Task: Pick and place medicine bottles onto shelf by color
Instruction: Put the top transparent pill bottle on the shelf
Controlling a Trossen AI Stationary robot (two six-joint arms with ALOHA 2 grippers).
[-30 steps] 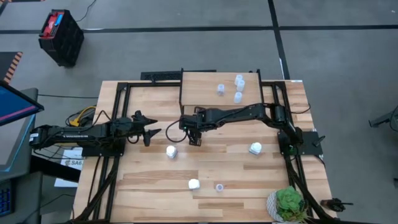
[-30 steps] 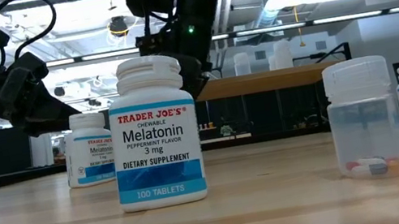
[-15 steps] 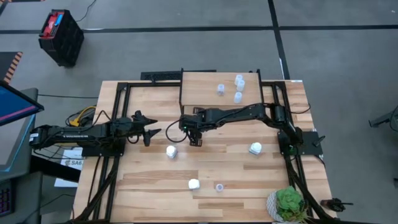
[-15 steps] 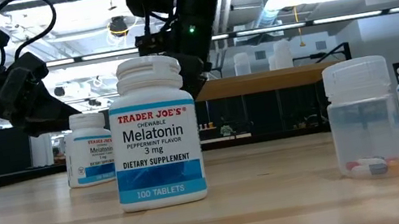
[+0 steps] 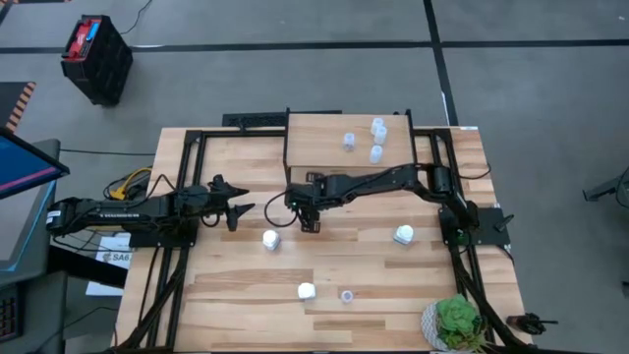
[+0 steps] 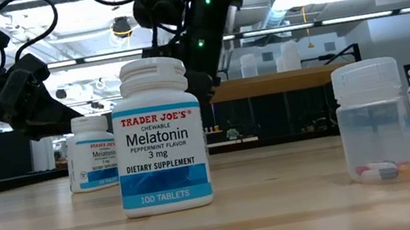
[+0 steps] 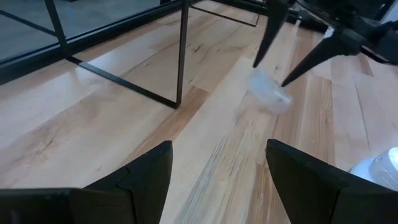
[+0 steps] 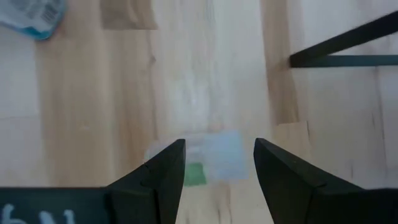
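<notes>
My right gripper (image 5: 310,222) hangs open over the table's middle, just in front of the shelf (image 5: 324,128). Its fingers stand on either side of a small translucent bottle (image 8: 214,163) that lies on its side on the wood (image 7: 270,93). I see no touch. Several translucent bottles (image 5: 376,138) stand on the shelf's board. White bottles stand on the table (image 5: 271,239), (image 5: 403,234), (image 5: 306,291), and one translucent bottle (image 5: 346,295) stands upright near the front. My left gripper (image 5: 239,209) waits open at the left, pointing toward the middle.
The shelf's thin black legs (image 7: 181,56) stand close to the lying bottle. A green potted plant (image 5: 457,323) sits at the front right corner. Bare wood lies between the white bottles and the front edge.
My right arm has dipped a little toward the lying bottle, with the gap between its fingers unchanged. The bottles have stayed where they were.
</notes>
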